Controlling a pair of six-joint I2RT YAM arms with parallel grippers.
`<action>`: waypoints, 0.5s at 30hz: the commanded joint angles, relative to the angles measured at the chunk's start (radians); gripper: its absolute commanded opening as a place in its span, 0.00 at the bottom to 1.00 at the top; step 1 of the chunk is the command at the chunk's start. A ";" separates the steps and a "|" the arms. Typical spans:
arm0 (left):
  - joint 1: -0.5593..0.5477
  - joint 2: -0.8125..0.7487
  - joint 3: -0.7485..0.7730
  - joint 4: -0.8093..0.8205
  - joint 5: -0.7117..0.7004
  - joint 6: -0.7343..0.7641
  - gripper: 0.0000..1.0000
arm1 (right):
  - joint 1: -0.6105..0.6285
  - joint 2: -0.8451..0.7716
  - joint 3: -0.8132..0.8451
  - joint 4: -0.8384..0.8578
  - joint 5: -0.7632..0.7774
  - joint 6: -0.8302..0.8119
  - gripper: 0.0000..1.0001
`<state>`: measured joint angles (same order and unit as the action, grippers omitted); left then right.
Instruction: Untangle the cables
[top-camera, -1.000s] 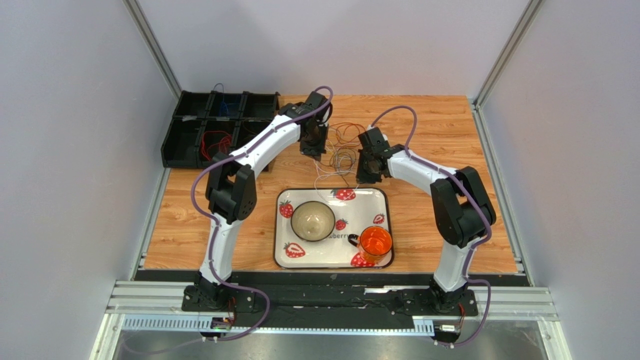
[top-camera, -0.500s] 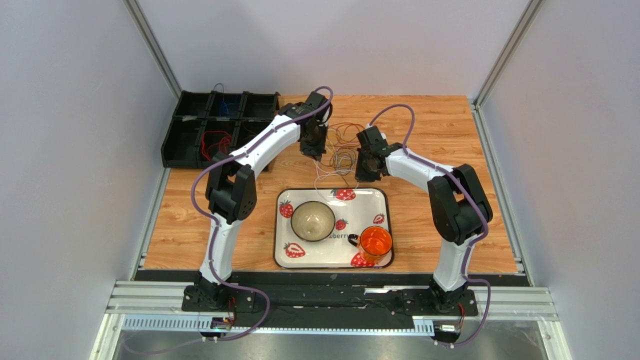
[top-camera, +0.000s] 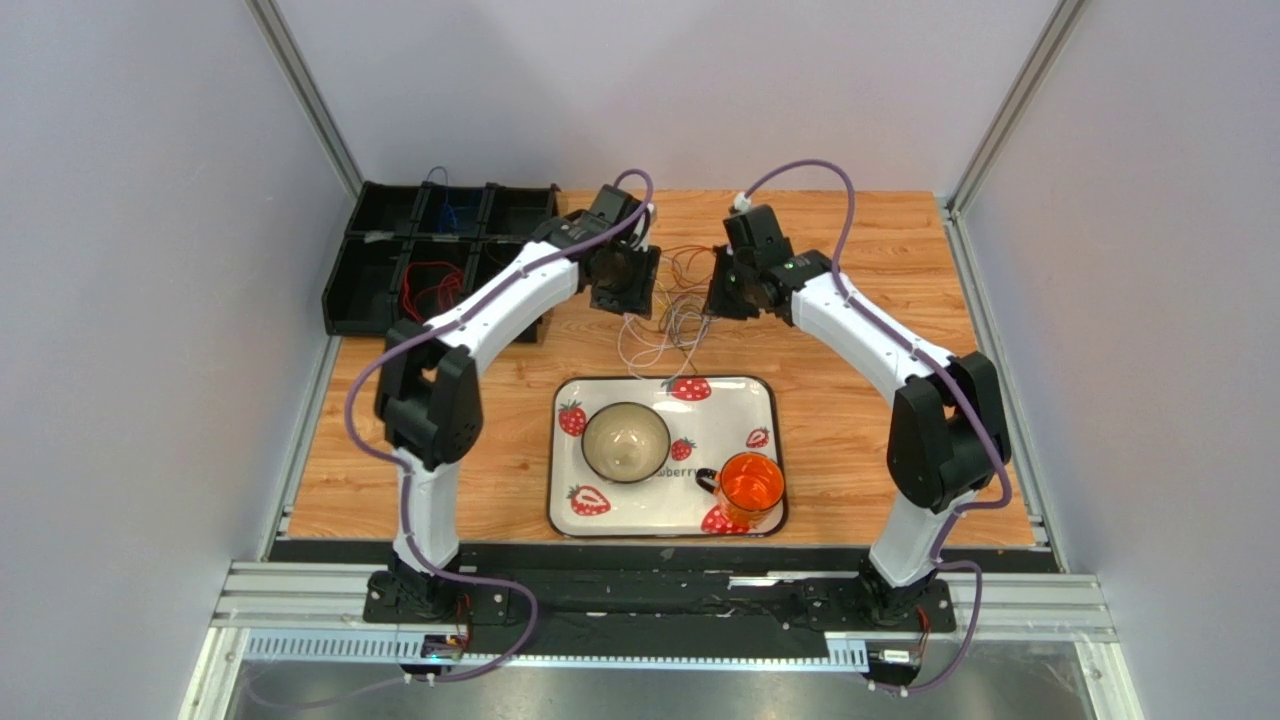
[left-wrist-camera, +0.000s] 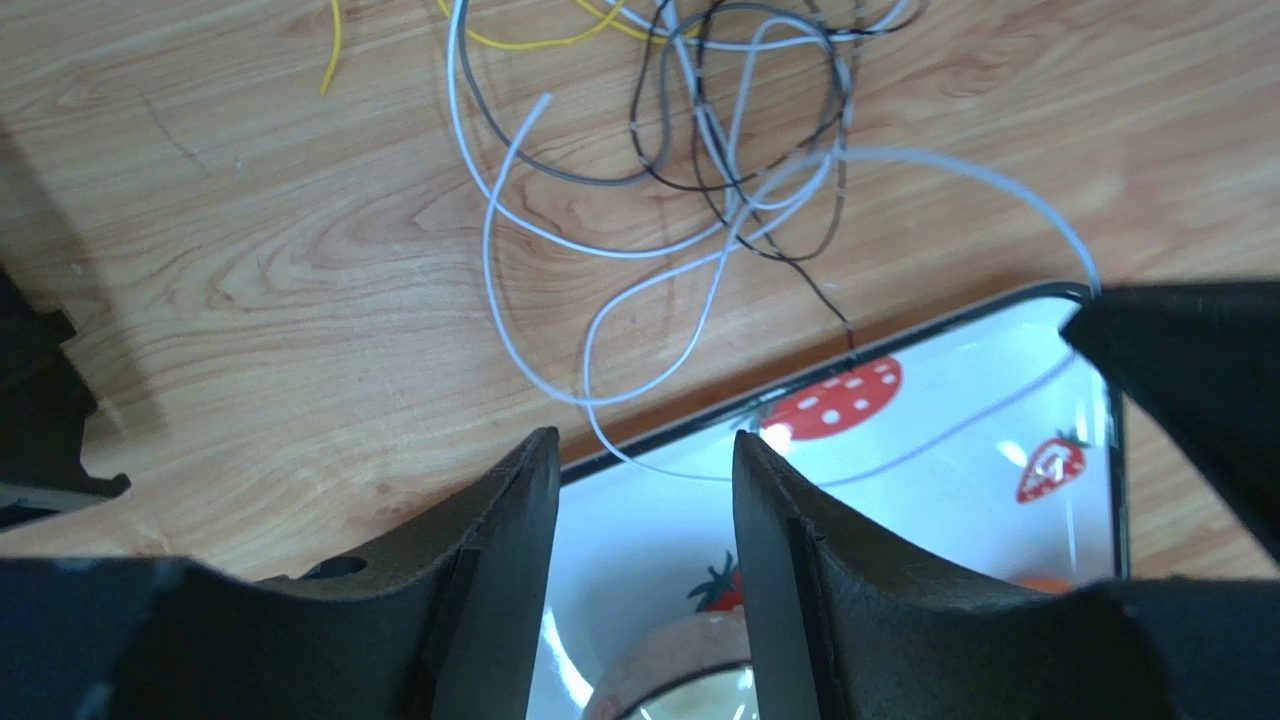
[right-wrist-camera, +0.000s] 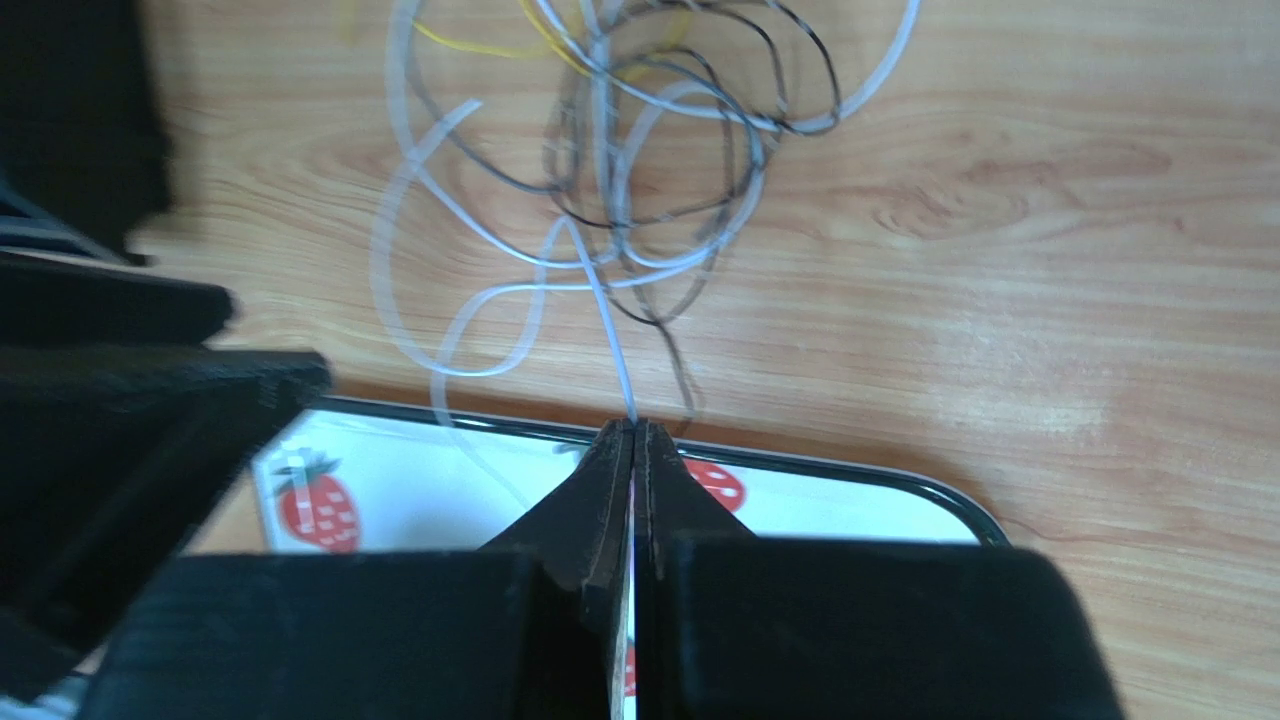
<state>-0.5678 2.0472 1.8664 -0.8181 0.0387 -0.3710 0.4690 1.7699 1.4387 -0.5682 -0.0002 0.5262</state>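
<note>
Cables (top-camera: 679, 312) lie in a loose tangle on the wooden bench (top-camera: 887, 255), just past the far rim of the strawberry tray (top-camera: 766, 393) and between the two arms. White, grey, dark and yellow strands cross one another, and one white loop reaches over the tray's rim. The right claw (right-wrist-camera: 633, 435) is pinched tight on a white cable (right-wrist-camera: 600, 323) that runs from its tips into the tangle. The left claw (left-wrist-camera: 643, 458) hangs above the tray's edge, jaws parted narrowly, gripping nothing. A bowl (top-camera: 627, 441) and an orange cup (top-camera: 750, 486) stand on the tray.
</note>
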 joint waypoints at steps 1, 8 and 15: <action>-0.004 -0.293 -0.212 0.241 0.091 0.017 0.54 | 0.003 -0.058 0.103 -0.036 -0.060 0.003 0.00; -0.027 -0.616 -0.539 0.548 0.234 0.024 0.63 | 0.005 -0.070 0.190 -0.064 -0.113 0.041 0.00; -0.079 -0.605 -0.523 0.567 0.228 0.057 0.59 | 0.010 -0.095 0.236 -0.082 -0.135 0.061 0.00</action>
<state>-0.6247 1.4109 1.3285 -0.3168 0.2512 -0.3500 0.4725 1.7382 1.6135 -0.6353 -0.1036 0.5655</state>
